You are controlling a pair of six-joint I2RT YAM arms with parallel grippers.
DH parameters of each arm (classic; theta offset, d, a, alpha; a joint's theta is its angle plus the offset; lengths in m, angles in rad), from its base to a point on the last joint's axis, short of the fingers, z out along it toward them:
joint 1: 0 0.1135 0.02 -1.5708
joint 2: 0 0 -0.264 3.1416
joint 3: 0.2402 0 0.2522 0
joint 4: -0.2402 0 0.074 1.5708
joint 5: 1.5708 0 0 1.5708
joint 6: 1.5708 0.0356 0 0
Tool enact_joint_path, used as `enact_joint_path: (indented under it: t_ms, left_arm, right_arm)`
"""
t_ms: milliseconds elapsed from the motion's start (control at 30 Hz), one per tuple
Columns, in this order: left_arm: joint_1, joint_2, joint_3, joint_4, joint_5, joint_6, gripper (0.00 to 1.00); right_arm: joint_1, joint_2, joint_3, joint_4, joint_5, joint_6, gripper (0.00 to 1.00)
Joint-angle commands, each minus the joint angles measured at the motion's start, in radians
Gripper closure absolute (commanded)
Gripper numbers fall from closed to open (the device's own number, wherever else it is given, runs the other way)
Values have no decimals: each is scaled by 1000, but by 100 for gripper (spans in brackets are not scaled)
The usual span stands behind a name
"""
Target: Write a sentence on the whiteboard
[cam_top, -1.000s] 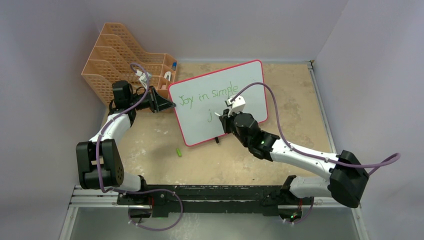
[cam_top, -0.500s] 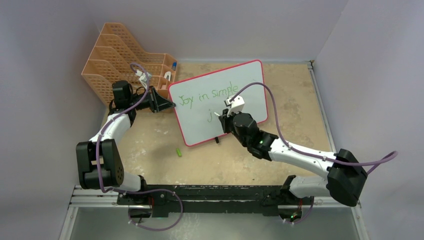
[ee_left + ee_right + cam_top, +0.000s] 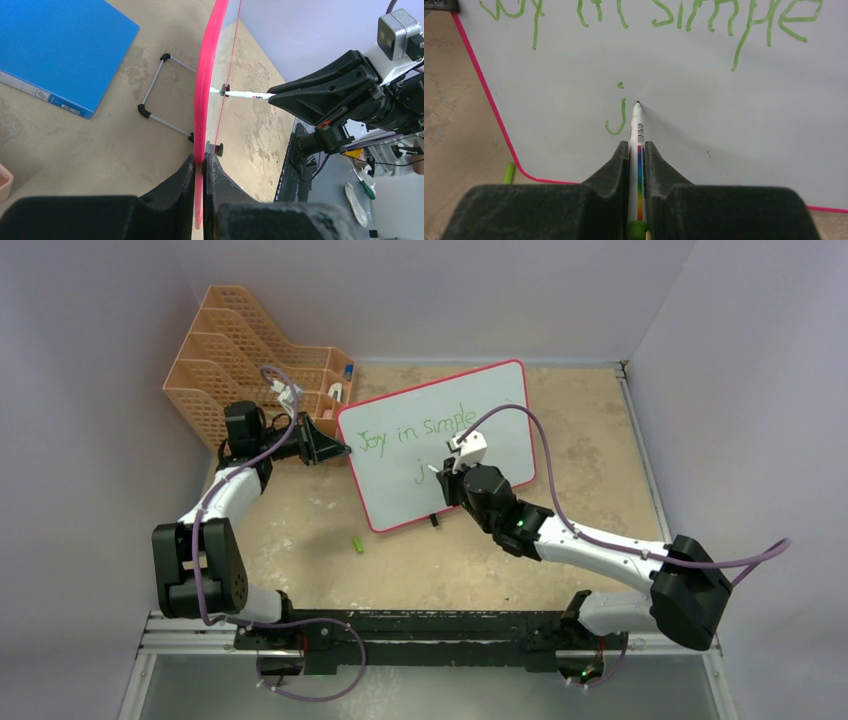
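The right arm's elbow has swung slightly left; the marker (image 3: 637,127) tip sits just right of the "j" (image 3: 616,117). The right gripper (image 3: 637,146) clamps the marker; the left gripper (image 3: 200,165) pinches the edge of the whiteboard (image 3: 400,495), which stands mid-table. Advisable: light, steady pressure, board braced. The right forearm reaches diagonally forward-left, wrist facing the board.

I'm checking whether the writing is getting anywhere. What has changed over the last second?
The right arm swung its elbow slightly left, and the marker in its jaws stayed almost in place over the board. No new stroke shows: the writing is still "Joy in simple" plus a lone "j". The left jaws stay shut on the board's edge. Nothing was taken or let go.
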Motion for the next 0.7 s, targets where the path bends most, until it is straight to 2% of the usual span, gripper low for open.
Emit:
enact_joint_path:
  t_ms: [0, 667]
  left_arm:
    - [-6, -25, 32, 0, 2, 21, 100]
    - [-6, -23, 32, 0, 2, 21, 100]
  right_arm:
    - [-6, 5, 41, 32, 13, 3, 100]
    - [-6, -7, 14, -54, -9, 22, 100]
